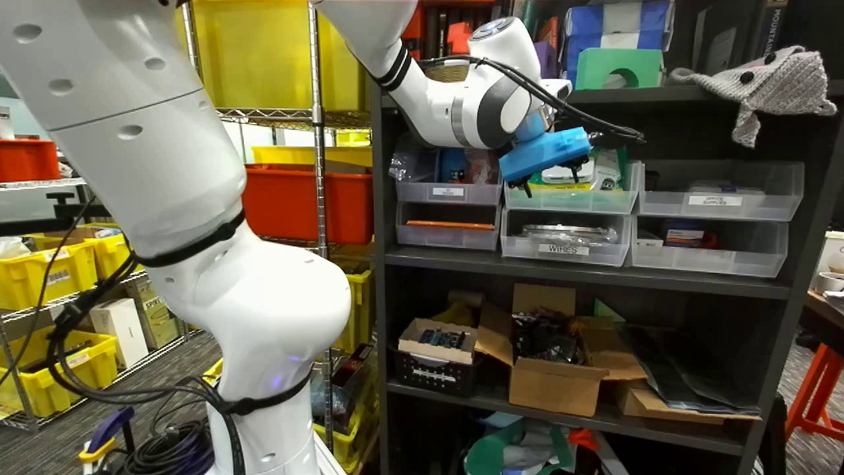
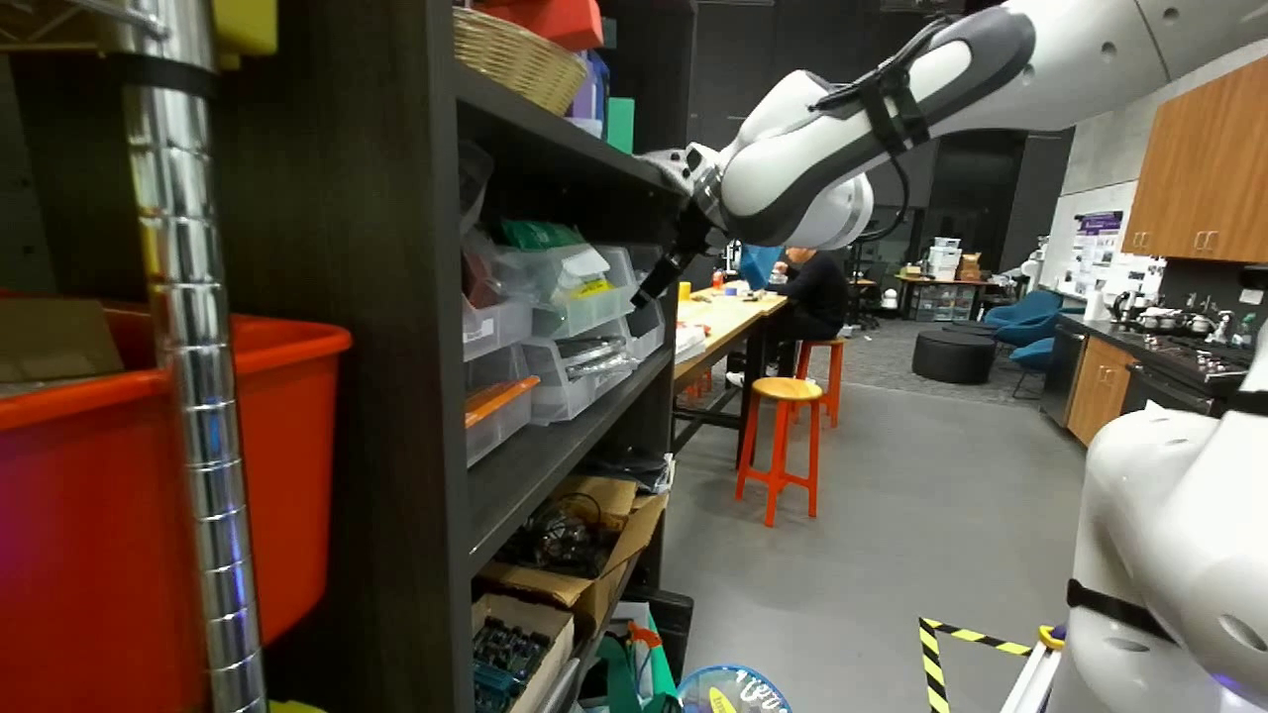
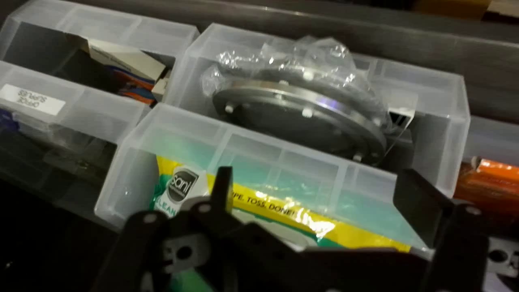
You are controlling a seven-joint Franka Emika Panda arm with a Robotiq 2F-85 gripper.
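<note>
Hanging with its two fingers parted wide, the gripper is held near the mouth of a translucent bin. Inside that bin, framed between the fingers in the wrist view, a pack of wipes is lodged, marked by a yellow band and a "sani" logo; whether it is touched by a fingertip cannot be told. Directly beneath, a bin labelled "WIRES" is partly filled by a metal disc wrapped in clear plastic. To one side a bin marked "OFFICE SUPPLIES" is set; to the opposite side an orange strip is contained in another bin. All are borne by a dark shelving unit. Above them a grey knitted toy and a green block are perched, and an open cardboard box is kept one shelf lower. Farther off, an orange-legged stool is placed beside a wooden table, where a person in black is seated. Beyond, a round black ottoman and blue chairs are seen.
</note>
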